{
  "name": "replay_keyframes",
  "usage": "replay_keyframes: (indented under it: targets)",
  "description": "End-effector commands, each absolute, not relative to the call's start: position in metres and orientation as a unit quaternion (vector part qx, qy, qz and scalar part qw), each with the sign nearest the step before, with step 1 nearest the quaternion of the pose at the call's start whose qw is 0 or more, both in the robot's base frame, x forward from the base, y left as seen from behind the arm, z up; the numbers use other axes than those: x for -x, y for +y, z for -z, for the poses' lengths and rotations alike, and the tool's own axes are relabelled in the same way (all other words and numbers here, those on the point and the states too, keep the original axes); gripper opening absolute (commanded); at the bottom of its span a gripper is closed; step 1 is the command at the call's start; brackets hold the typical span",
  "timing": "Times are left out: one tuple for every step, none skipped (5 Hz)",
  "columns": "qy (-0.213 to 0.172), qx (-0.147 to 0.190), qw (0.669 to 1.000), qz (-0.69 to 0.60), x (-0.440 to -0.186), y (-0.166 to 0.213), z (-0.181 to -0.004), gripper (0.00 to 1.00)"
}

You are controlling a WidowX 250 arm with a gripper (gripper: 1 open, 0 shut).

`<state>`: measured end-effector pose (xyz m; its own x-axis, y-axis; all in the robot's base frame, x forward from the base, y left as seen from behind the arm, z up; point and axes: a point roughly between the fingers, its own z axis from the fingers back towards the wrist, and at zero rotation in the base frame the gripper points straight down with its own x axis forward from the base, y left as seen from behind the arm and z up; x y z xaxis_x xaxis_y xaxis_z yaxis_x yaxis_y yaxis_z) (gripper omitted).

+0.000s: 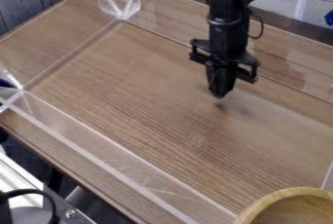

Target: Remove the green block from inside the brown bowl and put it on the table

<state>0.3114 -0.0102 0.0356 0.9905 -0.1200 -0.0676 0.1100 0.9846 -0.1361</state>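
Closed jaws are seen on the gripper (221, 92), its two dark fingers drawn together into a single narrow tip with nothing visible between them. It is pointed straight down, and its tip is held low over the table (143, 111), with a faint shadow cast on the wood just beside it; whether the tip touches the surface cannot be told. The black arm (227, 14) is seen rising from the gripper to the top edge of the view.

Taking the gripper as the landmark: a broad stretch of bare wood-grain surface is laid out to its left and toward the camera, so open room is found on those sides. The low clear plastic walls (58, 57) are set around the tabletop; the far-left wall is well apart from the gripper, the near-left wall (124, 174) is well apart toward the camera, and the far-right wall is found near it on the right, where the room is tightest. A clear corner brace (120, 4) is seen up and to the left of the gripper, well apart.

The brown bowl (289, 202) is found at the bottom right corner, well apart from the gripper and toward the camera; only part of its thick tan rim is shown, cut off by the frame. Its inside is out of view, so the green block cannot be seen
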Motion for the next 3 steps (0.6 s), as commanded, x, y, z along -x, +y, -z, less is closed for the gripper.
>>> replay_keyframes:
  targets:
    - [0.002,0.065,0.996,0.064,-0.3255,-0.0085,-0.0515,0.0]
    - [-0.002,0.068,0.995,0.067,-0.3255,-0.0087,-0.0556,0.0]
    - [-0.005,0.071,0.995,0.07,-0.3256,-0.0088,-0.0586,0.0]
